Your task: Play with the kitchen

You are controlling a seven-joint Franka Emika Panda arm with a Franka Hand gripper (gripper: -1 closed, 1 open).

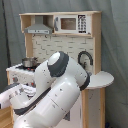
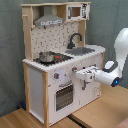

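A tall white and light-wood toy kitchen (image 2: 55,75) stands on a wooden desk (image 2: 95,115) before a grey curtain (image 2: 11,50). In the second exterior view, a steel pot (image 2: 46,56) sits on the black hob at the second exterior view's left of the counter, with a black faucet (image 2: 74,39) arching over the grey sink (image 2: 81,50) further right. A range hood (image 2: 49,21) and a small microwave (image 2: 75,12) sit up top, and an oven door (image 2: 63,96) is below the knobs.

The white robot arm (image 2: 121,55) reaches in from the second exterior view's right. Its gripper (image 2: 80,73) is held level against the kitchen's front panel, just above the oven door; its jaws appear nearly together (whether they pinch a knob cannot be told).

In the first exterior view the arm's bulky white body (image 1: 57,95) fills the foreground, hiding the kitchen's lower front; the pot (image 1: 29,61) and microwave (image 1: 67,23) stay visible.
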